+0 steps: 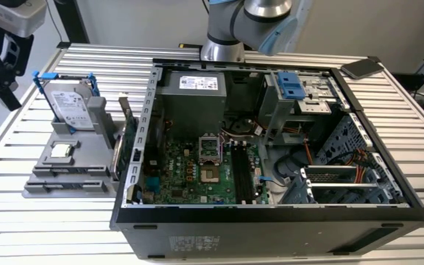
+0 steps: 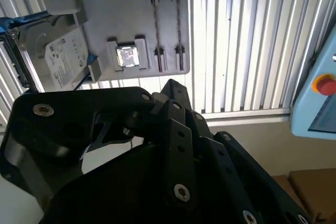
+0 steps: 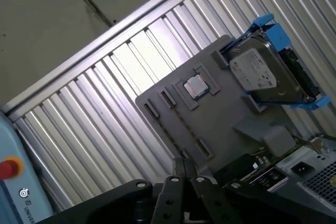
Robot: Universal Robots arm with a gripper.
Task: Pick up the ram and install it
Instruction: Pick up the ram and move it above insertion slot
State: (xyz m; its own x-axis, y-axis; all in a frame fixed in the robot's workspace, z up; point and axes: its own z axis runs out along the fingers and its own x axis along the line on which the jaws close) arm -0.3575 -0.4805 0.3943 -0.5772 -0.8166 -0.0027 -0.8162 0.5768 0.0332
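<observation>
The jaws look drawn together in the first wrist view, with nothing between them, and hang above the grey holder (image 3: 226, 124) on the tabletop (image 1: 50, 232), well apart from the open computer case (image 1: 271, 221). I judge the ram neither picked up nor installed. I cannot tell where it is: the holder's long slots (image 2: 154, 19) and the motherboard slots (image 1: 242, 171) are too narrow to read.

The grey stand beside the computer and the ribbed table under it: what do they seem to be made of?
The grey stand looks like matte plastic, perhaps printed: dull, even grey with no shine. The table seems to be bare aluminium: silvery ribbed slats that throw back bright glare.
</observation>
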